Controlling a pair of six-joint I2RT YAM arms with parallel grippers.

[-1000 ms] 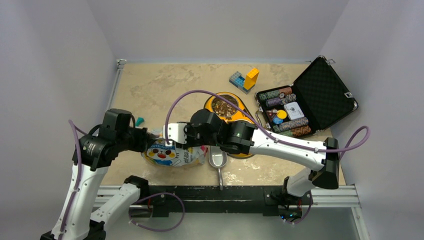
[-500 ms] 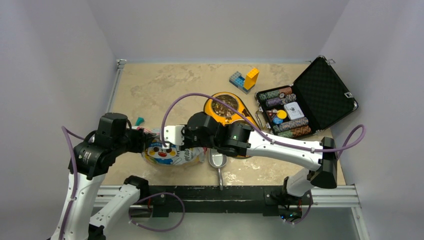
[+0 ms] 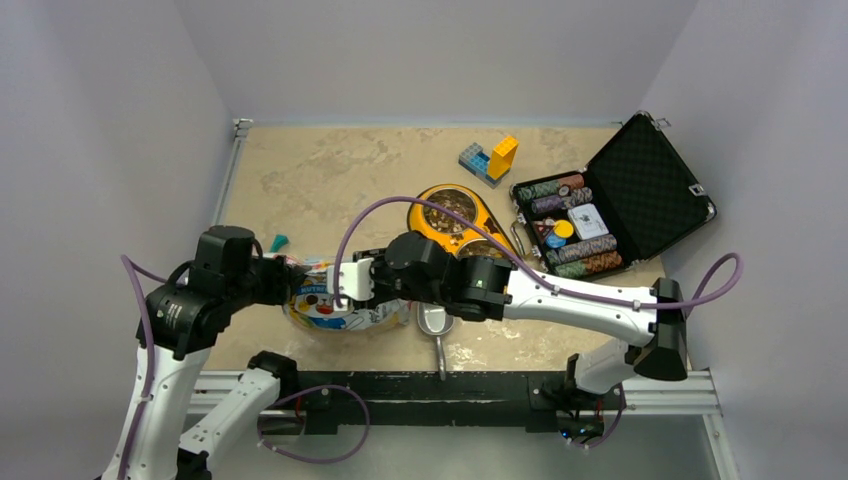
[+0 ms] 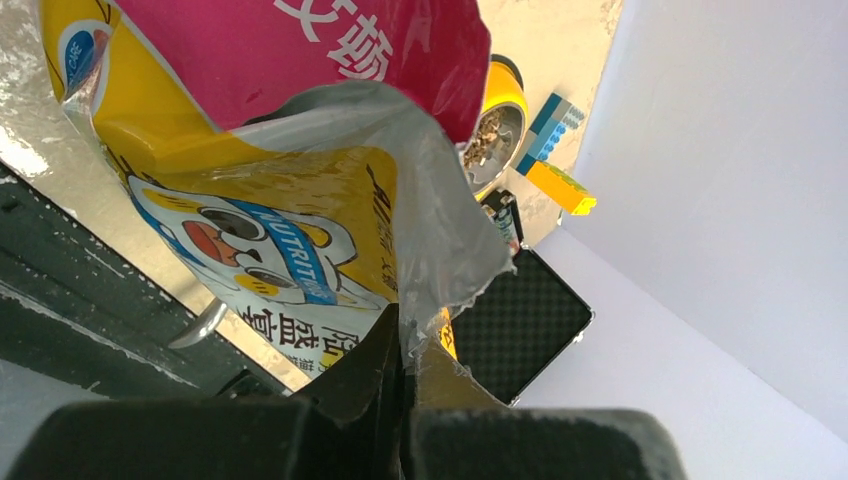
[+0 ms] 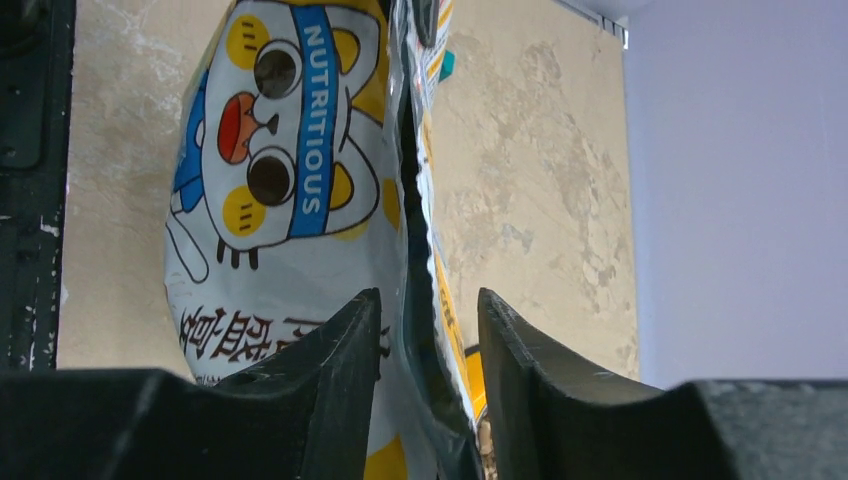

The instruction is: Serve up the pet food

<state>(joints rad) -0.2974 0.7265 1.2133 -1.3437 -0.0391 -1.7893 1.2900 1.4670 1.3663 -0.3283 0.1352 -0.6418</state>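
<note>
The glossy cat-print pet food bag (image 3: 335, 308) lies on the table between my two grippers. My left gripper (image 3: 287, 281) is shut on the bag's torn silver top edge, as the left wrist view (image 4: 408, 352) shows. My right gripper (image 3: 378, 287) is open, its jaws straddling the bag's other open edge (image 5: 425, 250) without closing on it. Brown kibble (image 3: 450, 210) fills an orange bowl (image 3: 478, 238) just behind the right wrist; the kibble also shows in the left wrist view (image 4: 486, 140). The inside of the bag is partly hidden.
A metal scoop (image 3: 436, 322) lies by the bag, handle toward the near edge. An open black case (image 3: 640, 185) with striped poker chips (image 3: 560, 190) stands at right. Toy bricks (image 3: 490, 158) sit at the back. A small teal piece (image 3: 279, 241) lies left of the bag.
My left arm has barely moved, still holding the bag's edge. My right gripper has opened slightly at the bag's mouth.
</note>
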